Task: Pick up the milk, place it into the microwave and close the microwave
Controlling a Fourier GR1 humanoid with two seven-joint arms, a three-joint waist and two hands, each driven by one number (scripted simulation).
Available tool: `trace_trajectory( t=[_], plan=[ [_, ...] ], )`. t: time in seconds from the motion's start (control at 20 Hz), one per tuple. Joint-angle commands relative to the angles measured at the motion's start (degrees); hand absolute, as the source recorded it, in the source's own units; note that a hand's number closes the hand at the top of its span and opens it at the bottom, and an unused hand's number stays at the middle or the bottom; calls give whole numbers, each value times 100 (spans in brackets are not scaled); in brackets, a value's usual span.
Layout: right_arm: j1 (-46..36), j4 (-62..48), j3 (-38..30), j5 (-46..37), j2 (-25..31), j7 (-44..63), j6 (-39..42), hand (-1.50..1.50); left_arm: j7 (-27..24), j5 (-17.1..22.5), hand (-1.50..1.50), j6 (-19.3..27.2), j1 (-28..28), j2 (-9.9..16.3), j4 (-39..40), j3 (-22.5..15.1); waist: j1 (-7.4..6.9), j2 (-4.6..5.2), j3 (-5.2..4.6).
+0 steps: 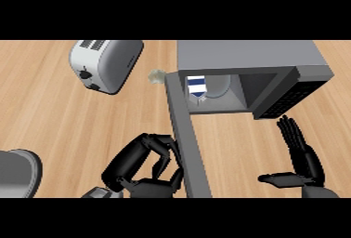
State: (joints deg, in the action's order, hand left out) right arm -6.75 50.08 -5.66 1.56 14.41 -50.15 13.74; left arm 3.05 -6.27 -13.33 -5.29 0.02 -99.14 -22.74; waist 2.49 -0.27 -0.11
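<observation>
- Nearest the camera, the robot's left hand (147, 162) sits low on the wooden counter (61, 125), fingers curled and grasping nothing, pressed close against the outer face of the open microwave door (188, 144).
- Milk carton (197, 87), blue-striped, lies on its side inside the microwave (247, 60), at the left of the cavity near the door's hinge side; placing looks done and closing is the step in hand.
- Right hand (300, 160) shows at lower right, fingers straight and released, thumb out, resting apart from the oven.
- To close well, the left hand would likely push on the door's outer face near its free end, sweeping it round toward the cavity, and follow through until the door lies flush.
- Carton lies close to the opening; whether the door clears it cannot be told from here, so a slow swing seems wise.
- Toaster (106, 62) lies well to the left, out of the door's path.
</observation>
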Motion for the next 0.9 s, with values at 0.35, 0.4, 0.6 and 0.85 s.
trace_trajectory(
  t=[0.35, 0.4, 0.6, 0.85],
  plan=[
    [1319, 2652, 51, 636, 594, 742, 800, -150, -1586, -205, 150, 1695, -1441, -1, 3240, -973, 54, 41, -7],
    [1477, 2746, 21, 648, 580, 657, 752, -150, -1839, -107, 150, 2293, -1406, -1, 3375, -1375, 54, 42, -5],
    [1766, 3230, -84, 1125, 805, 762, 1271, -150, -2670, 622, 150, 3003, -1535, -1, 4080, -1914, 79, 57, -5],
    [1670, 3911, 112, 1401, 770, 1261, 1292, -150, -2692, 1739, 150, 3669, -2218, -1, 4608, -2547, 330, 106, -16]
  ],
)
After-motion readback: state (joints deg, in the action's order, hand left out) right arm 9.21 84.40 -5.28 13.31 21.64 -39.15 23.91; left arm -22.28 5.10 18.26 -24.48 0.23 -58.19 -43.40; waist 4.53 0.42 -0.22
